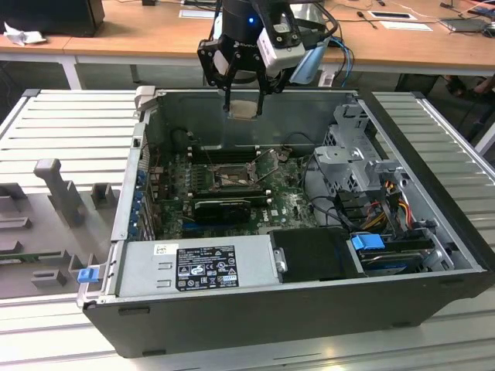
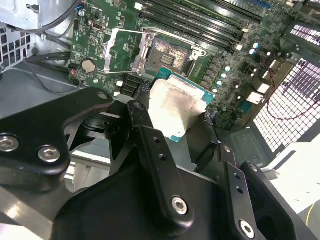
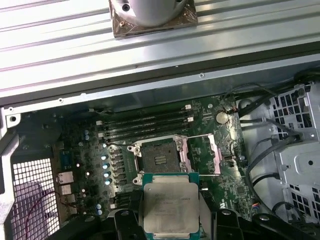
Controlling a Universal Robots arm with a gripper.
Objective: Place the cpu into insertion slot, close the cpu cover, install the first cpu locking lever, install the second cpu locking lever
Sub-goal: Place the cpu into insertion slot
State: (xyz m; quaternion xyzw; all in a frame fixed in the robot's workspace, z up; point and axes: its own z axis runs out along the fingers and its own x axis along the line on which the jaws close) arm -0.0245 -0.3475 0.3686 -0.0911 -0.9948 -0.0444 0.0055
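My gripper hangs over the far side of the open computer case and is shut on the cpu, a flat square chip with a dull silver face. In both wrist views the cpu sits between the black fingers, well above the green board. The insertion slot lies bare, dark with a silver rim. The cpu cover is swung open beside the slot.
Long black memory slots run beside the socket, and a long black card lies nearer the case front. A power supply and a drive cage fill the front and the exterior view's right. Grey fixtures stand outside the case.
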